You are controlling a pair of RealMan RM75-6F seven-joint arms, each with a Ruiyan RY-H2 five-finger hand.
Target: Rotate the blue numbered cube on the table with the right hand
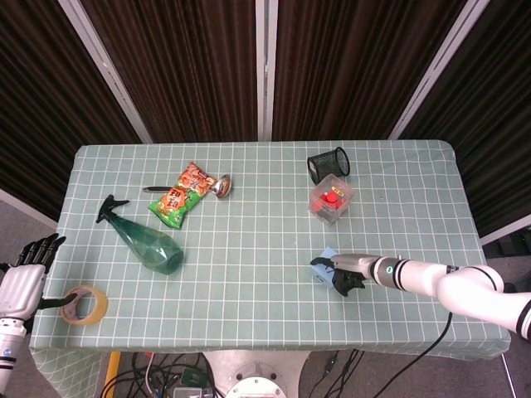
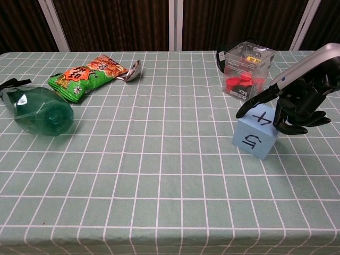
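The blue numbered cube (image 2: 254, 139) stands on the green checked tablecloth at the right front, its "5" face toward the chest camera and its "4" face on top. In the head view only a corner of the cube (image 1: 325, 258) shows past the hand. My right hand (image 2: 295, 104) grips it from above: the thumb lies across the top left edge and the curled fingers press the right side. From the head camera, that right hand (image 1: 346, 271) covers most of the cube. My left hand (image 1: 25, 280) hangs off the table's left edge, fingers apart, holding nothing.
A clear box of red pieces (image 2: 247, 70) and a black mesh cup (image 1: 328, 162) stand behind the cube. At the left lie a green spray bottle (image 2: 37, 111), a snack bag (image 2: 85, 73) and a metal spoon (image 1: 220, 187). A tape roll (image 1: 85, 305) sits at the front left corner.
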